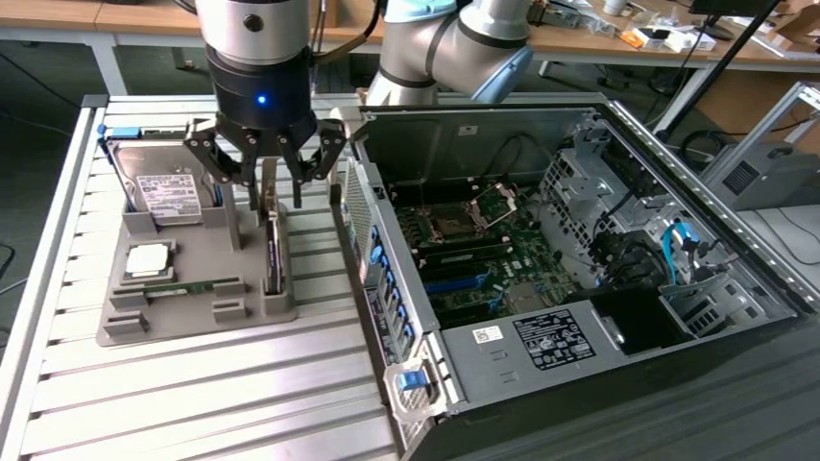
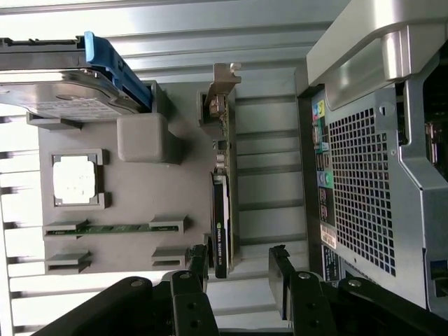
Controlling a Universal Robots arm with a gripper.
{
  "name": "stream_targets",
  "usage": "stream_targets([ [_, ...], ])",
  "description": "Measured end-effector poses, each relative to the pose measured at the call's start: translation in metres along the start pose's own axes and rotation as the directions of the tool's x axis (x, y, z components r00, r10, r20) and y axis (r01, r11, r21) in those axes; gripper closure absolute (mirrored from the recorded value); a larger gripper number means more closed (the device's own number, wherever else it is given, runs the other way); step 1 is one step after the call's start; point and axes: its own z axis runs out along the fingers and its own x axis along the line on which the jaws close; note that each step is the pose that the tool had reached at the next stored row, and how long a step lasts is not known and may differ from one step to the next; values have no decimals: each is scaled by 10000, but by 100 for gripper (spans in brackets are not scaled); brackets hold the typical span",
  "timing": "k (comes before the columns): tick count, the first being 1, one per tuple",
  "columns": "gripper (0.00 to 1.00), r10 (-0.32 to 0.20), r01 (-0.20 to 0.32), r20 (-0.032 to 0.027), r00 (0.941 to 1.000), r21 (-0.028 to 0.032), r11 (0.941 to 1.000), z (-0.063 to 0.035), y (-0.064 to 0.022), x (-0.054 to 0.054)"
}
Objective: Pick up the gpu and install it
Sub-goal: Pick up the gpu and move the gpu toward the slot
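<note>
Tray [image 1: 192, 322] beside case [image 1: 487, 144], on table [image 1: 192, 403]
The gpu [image 1: 272, 252] stands on edge in the tray, along the side nearest the case.

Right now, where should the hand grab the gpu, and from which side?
Pinch the gpu across its flat faces at the upper edge, coming straight down. It stands on edge in the gray holder, leaving that thin edge free; the open hand hovers above it.

You count: one gpu [image 1: 273, 252], one hard drive [image 1: 167, 192], one processor chip [image 1: 146, 259], one memory stick [image 1: 192, 286], one grey tray [image 1: 192, 319], one open computer case [image 1: 474, 134].
</note>
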Motion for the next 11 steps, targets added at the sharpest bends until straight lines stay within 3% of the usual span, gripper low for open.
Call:
stream_targets([
  [11, 52, 0, 0, -1, 10000, 1, 10000, 39, -1, 1],
])
